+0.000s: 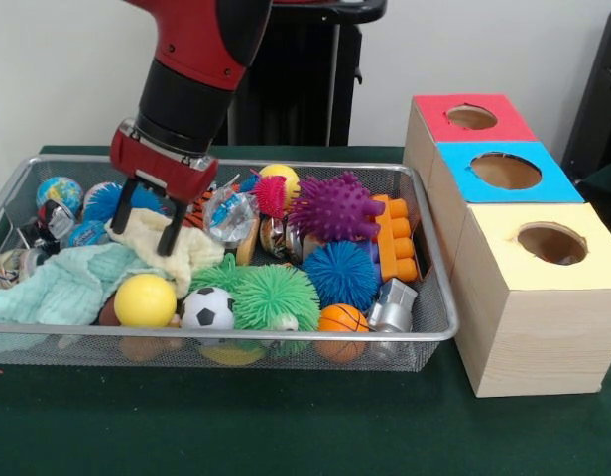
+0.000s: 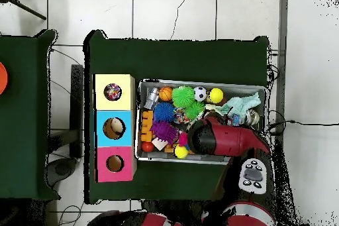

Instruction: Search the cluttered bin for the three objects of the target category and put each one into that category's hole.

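The wire mesh bin (image 1: 236,335) holds a jumble of toys. A pale yellow cloth (image 1: 191,250) lies in its left half, beside a mint green cloth (image 1: 58,286). My gripper (image 1: 149,223) is open, its two black fingers (image 1: 171,230) down at the yellow cloth's top edge, one on each side. No white printed cloth shows in the bin. The yellow-panelled box's hole (image 1: 551,243) is at the near right. In the overhead view the arm (image 2: 215,137) hides the gripper, the green cloth (image 2: 242,104) shows, and something multicoloured lies inside the yellow hole (image 2: 112,91).
Spiky balls in purple (image 1: 333,206), blue (image 1: 340,273) and green (image 1: 274,296), a yellow ball (image 1: 145,299), a small football (image 1: 207,308) and orange bricks (image 1: 395,238) fill the bin. The blue box (image 1: 504,171) and red box (image 1: 471,117) stand behind the yellow one.
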Controlling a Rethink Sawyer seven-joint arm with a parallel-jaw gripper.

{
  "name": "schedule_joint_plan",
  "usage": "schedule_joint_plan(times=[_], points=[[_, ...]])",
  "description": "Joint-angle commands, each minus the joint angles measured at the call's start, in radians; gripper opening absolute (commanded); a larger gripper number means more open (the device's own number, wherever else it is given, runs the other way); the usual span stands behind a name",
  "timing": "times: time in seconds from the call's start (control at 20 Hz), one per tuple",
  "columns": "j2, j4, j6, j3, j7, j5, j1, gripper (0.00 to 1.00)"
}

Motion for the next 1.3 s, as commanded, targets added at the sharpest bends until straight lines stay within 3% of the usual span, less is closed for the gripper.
schedule_joint_plan(times=[0.05, 0.5, 0.9, 0.95, 1.3], points=[[0.083, -0.052, -0.095, 0.109, 0.109, 0.006, -0.046, 1.00], [0.124, -0.072, -0.155, 0.085, 0.104, 0.003, -0.051, 1.00], [0.141, -0.091, -0.169, 0.128, 0.068, -0.024, -0.089, 1.00], [0.139, -0.091, -0.167, 0.140, 0.061, -0.030, -0.098, 0.00], [0.095, -0.050, -0.134, 0.261, 0.017, -0.075, -0.161, 0.00]])
